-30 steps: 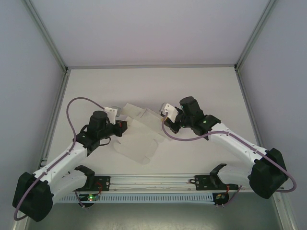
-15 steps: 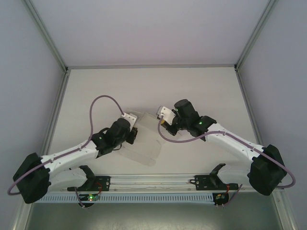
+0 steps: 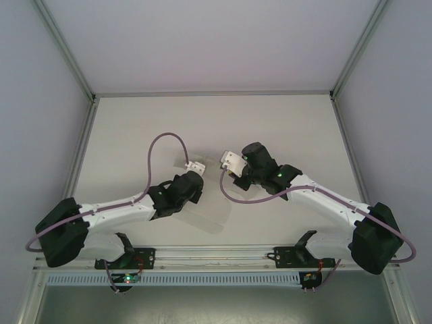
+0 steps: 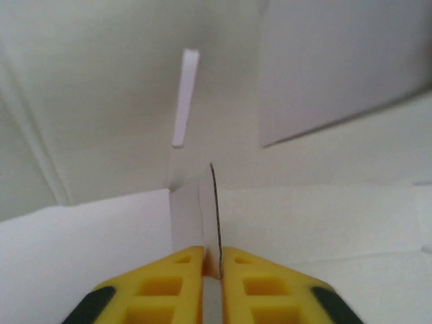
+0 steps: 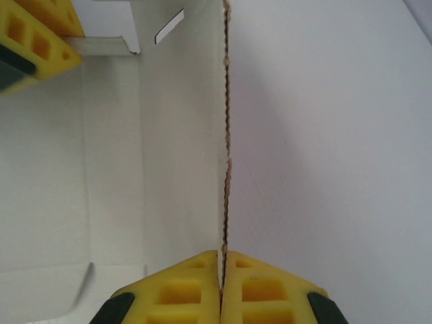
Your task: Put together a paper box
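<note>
On the left, we saw the left gripper [image 4: 212,258] opening around a thin upright edge of the paper box [image 4: 324,74]. Its two yellow fingers [image 4: 177,270] were slightly apart with only the card between them. The box was a single piece of plain white card, partly folded, with flat panels meeting at creases and one panel standing up beyond the fingers. A narrow strip [image 4: 185,98] showed on that panel, and we could not tell whether it was a slot or a tab.

From above, the card lay on the table [image 3: 135,128] between the two arms, toward the near edge. It was so pale against the white surface that we could hardly trace its outline.

On the right, the right gripper [image 5: 221,262] was pinched shut on one raw card edge, which ran straight up from its fingers.

We counted one box, two arms and two grippers. In the top view the fingertips of both grippers were hidden beneath their wrists. In the right wrist view, the left gripper's finger was cut off at the upper left corner.
</note>
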`<state>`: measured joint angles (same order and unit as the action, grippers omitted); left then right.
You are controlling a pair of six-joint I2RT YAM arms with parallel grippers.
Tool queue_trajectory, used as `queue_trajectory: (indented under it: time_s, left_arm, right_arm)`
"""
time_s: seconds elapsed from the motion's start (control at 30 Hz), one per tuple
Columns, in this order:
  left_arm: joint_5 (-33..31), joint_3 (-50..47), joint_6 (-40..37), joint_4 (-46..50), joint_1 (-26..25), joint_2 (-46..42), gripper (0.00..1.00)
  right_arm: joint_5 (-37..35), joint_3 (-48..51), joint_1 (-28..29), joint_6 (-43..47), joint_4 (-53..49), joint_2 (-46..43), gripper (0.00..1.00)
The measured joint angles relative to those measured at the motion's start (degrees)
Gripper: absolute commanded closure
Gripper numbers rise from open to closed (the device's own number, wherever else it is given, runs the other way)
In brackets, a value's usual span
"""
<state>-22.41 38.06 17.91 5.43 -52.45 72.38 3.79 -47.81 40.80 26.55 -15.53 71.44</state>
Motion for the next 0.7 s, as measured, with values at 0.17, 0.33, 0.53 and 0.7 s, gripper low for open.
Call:
queue_trajectory:
  time_s: [0.17,0.33,0.53,0.7]
  left_arm:
    - [-1.09,-1.20,5.55,4.22,-0.35,-13.18,0.12]
    - [-3.56,-4.24,11.10,9.88,-0.26,-24.02,0.00]
    - [-6.19,-5.14,17.46,17.11,4.28,-27.69,0.00]
    - [-5.46,-5.53,21.29,19.47,12.70,-26.69,0.00]
  right_arm:
    - [-2.05,2.12,1.44,5.05,3.28,0.72,1.00]
    - [-5.88,3.32,2.64,10.27,6.80,2.25,1.00]
    - [-17.51,8.31,7.48,20.15,20.22,6.23,1.00]
    - [-25.70,12.98,10.51,27.91,31.63,9.01,1.00]
